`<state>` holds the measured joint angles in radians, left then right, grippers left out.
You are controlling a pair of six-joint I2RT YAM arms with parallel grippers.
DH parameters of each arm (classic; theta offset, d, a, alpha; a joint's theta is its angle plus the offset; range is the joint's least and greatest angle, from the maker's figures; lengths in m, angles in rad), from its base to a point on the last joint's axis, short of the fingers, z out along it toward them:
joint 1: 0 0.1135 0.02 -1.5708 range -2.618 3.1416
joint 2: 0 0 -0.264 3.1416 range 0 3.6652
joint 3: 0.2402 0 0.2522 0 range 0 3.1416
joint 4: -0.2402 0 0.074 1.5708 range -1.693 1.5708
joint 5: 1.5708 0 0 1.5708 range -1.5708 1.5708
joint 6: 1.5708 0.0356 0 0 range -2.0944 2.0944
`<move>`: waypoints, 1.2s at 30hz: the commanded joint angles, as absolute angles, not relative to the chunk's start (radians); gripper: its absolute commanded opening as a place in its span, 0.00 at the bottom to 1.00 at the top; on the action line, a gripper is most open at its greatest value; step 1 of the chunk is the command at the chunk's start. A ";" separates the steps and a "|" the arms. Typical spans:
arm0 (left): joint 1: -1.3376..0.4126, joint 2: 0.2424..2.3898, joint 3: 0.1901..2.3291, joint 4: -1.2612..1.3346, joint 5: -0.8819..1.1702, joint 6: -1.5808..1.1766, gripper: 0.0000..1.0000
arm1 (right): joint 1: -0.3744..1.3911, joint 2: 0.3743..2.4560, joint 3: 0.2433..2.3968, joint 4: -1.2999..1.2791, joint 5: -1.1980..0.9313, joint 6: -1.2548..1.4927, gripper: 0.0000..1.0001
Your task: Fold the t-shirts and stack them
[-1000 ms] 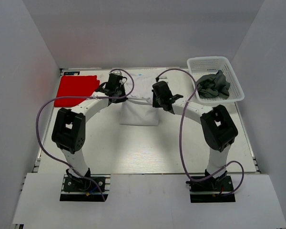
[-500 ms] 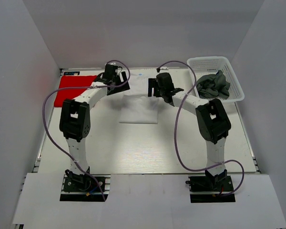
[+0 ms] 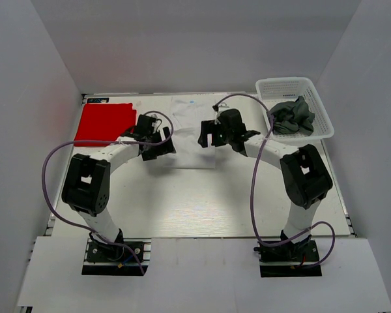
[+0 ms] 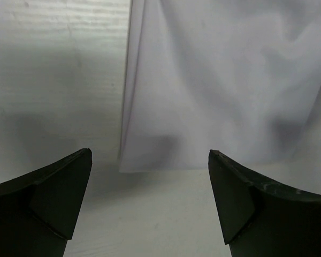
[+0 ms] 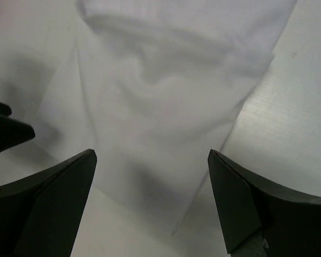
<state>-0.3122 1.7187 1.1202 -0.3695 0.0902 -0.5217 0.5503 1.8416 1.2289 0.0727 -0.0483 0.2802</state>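
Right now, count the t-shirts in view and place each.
3. Plain white cloth t-shirt: spread mid-table. Bright red cloth t-shirt: far left. Dark grey cloth t-shirt: crumpled in the white plastic lattice basket, which may hide more.

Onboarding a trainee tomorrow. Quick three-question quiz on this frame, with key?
1. True or false: the left hand is shut on the plain white cloth t-shirt.
2. Where is the dark grey cloth t-shirt? A) under the left hand B) in the white plastic lattice basket C) on the white t-shirt
3. Fill in: the bright red cloth t-shirt lies nearest the ___ hand.
Key: 1 false; 2 B; 3 left.
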 commanded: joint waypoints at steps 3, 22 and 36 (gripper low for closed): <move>-0.318 1.660 1.026 -0.350 0.138 -0.549 1.00 | 0.549 1.724 1.049 0.038 -0.137 0.400 0.90; -0.318 1.782 0.982 -0.278 0.189 -0.558 0.02 | 0.551 1.828 0.973 0.061 -0.167 0.532 0.37; -0.337 1.626 0.878 -0.241 0.238 -0.558 0.00 | 0.581 1.623 0.787 0.180 -0.068 0.410 0.00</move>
